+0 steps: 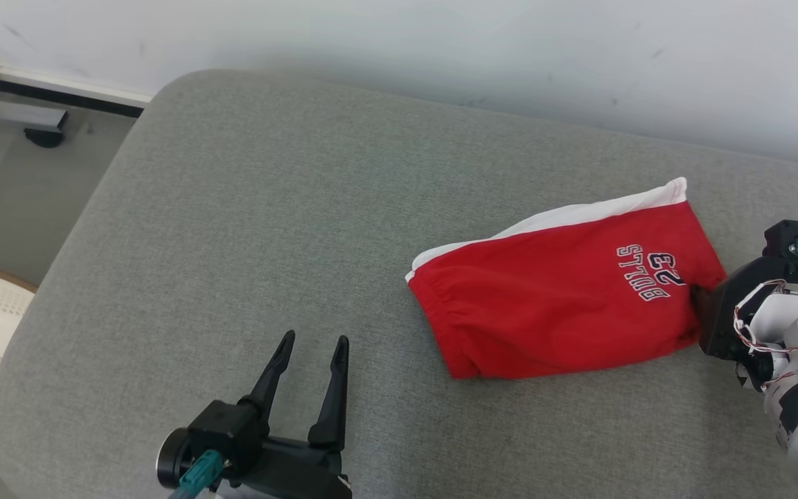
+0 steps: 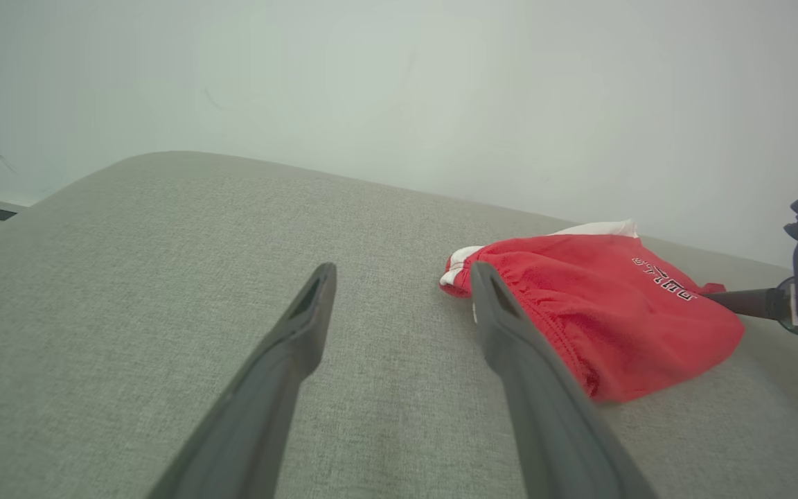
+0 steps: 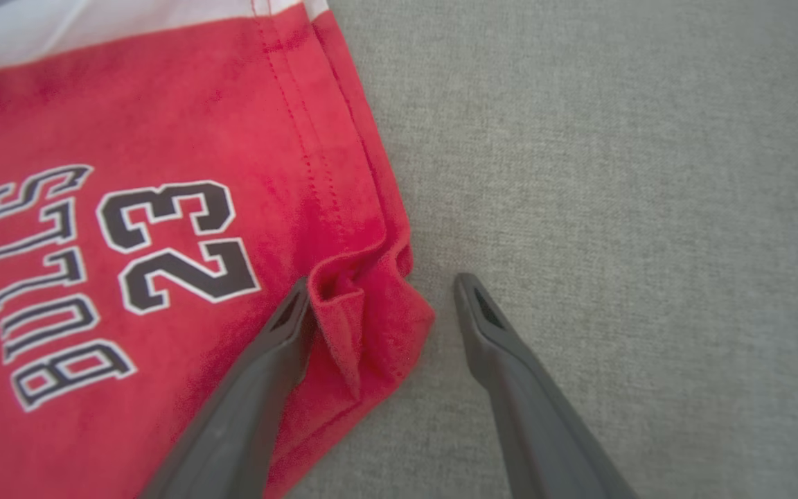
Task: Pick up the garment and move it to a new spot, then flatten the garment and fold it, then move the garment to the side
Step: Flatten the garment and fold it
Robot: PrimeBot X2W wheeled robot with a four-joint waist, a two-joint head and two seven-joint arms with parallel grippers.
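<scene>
Overhead, head view: red garment [image 1: 565,291], white-trimmed and lettered "BULLS 23", lies on the right of a grey woven cushion [image 1: 267,208]. The left end effector [image 1: 315,339] gapes empty, well apart from it; the right end effector [image 1: 698,299] is at its hem. Left wrist view: puckered elastic waistband [image 2: 530,291]. Right wrist view: jaws spread wide, gripping nothing; one finger [image 3: 260,388] touches a folded, stitched hem corner [image 3: 364,326].

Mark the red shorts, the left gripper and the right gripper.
red shorts [image 1: 551,312]: head view, middle of the red panel.
left gripper [image 1: 316,338]: head view, midway between its fingertips.
right gripper [image 3: 382,283]: right wrist view, midway between its fingertips.
</scene>
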